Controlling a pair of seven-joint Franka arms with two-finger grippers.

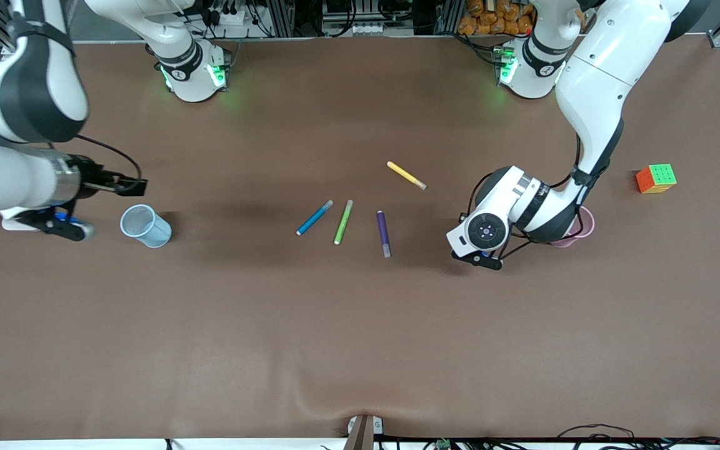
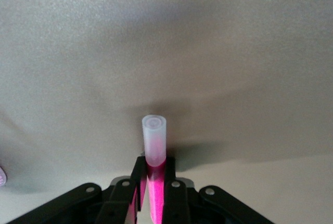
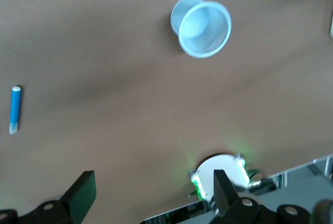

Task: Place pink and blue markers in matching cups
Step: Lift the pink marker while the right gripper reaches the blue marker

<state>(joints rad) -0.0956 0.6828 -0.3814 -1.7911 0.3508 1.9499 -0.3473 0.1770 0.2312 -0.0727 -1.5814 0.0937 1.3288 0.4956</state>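
Note:
My left gripper is shut on the pink marker, whose pale tip sticks out past the fingers. In the front view the left gripper hangs low over the table beside the pale pink cup, which the arm half hides, and the marker is hidden under the hand. The blue marker lies mid-table and also shows in the right wrist view. The pale blue cup stands toward the right arm's end and shows in the right wrist view too. My right gripper is open and empty beside the blue cup; the right wrist view shows its fingers wide apart.
A lime-green marker and a dark purple marker lie beside the blue marker. A yellow marker lies farther from the front camera. A colour cube sits toward the left arm's end.

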